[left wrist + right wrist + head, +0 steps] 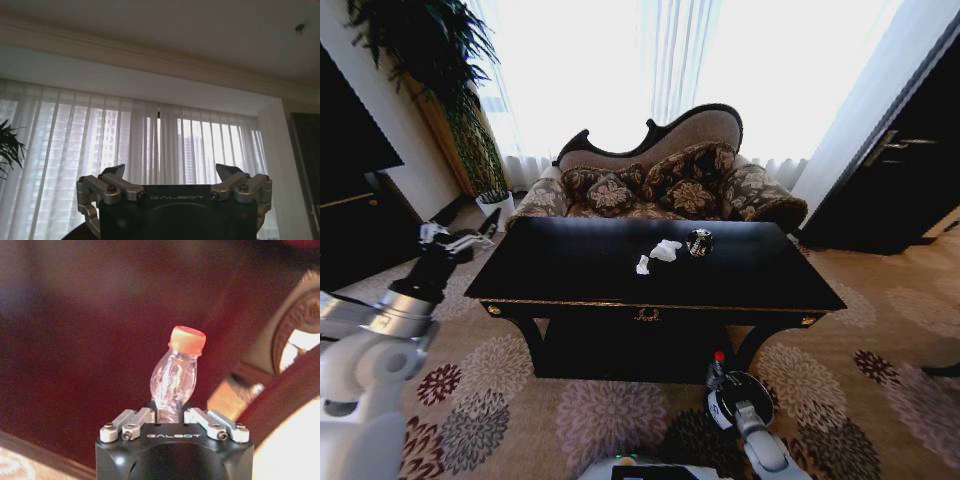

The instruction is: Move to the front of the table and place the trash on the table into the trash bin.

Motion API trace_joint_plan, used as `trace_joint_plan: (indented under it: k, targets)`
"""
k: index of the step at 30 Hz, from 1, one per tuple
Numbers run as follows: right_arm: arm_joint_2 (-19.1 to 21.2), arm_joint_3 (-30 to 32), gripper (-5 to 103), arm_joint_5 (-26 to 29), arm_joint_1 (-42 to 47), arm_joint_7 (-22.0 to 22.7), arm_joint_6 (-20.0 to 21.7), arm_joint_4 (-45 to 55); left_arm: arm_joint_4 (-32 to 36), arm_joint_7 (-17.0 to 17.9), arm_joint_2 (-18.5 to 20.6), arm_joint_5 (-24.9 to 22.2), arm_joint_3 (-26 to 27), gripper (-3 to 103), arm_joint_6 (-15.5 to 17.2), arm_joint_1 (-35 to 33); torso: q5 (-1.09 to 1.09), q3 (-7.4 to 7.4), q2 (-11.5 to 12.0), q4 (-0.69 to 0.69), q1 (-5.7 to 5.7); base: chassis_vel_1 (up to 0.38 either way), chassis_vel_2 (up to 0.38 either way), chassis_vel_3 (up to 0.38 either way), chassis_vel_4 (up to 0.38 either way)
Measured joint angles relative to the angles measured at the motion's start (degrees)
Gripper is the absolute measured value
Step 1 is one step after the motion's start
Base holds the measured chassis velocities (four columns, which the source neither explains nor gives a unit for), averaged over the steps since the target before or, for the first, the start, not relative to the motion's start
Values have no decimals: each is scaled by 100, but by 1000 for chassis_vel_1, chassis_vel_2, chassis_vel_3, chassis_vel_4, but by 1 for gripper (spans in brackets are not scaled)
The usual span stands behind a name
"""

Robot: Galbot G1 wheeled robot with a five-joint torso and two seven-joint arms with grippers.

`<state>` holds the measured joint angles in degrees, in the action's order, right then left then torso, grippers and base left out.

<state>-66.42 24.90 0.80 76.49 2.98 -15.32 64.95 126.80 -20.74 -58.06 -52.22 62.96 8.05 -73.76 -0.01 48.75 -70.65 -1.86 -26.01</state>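
Okay, on my left the left gripper [450, 238] hangs off the table's [570, 270] left edge, jaws spread wide and holding nothing, GALBOT printed on its body, aimed at the curtains [125, 140]. Mid-table I see the trash: two white paper wads [660, 253] and a dark shiny lump [699, 242], well apart from both claws. Carpet [520, 400] lies open in front. Low right, the right gripper [170, 415] is clamped on a crumpled clear bottle [175, 377] with an orange cap.
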Motion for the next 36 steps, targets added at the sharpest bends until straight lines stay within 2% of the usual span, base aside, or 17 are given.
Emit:
trace_joint_plan:
  k: [9, 14, 21, 30, 36]
  targets:
    - [244, -233, 21, 367, -770, -19, 267, -924, 214, 35, -23, -154, 253, 100, -18, -513, 1, 0, 0, 2, 0, 0, 0, 0, 0]
    - [454, -291, 21, 374, -1169, -41, 437, -1448, 236, 34, -5, -162, 298, 100, -24, -542, 1, 0, 0, 2, -1, 0, 0, 0, 0]
    - [629, -257, 21, 567, -1268, -148, 599, -1981, 241, 19, -19, -124, 194, 100, -40, -523, 2, 0, 0, 1, 0, 0, 0, 0, 0]
    - [599, -78, 21, 633, -1047, -305, 615, -1943, 351, 11, -89, -4, -80, 100, -42, -442, 1, 0, 0, 1, 0, 0, 0, 0, 0]
    - [556, -65, 21, 657, -987, -317, 687, -1841, 429, -6, -65, -32, 2, 100, -42, -507, 1, 0, 0, 1, 0, 0, 0, 0, 0]
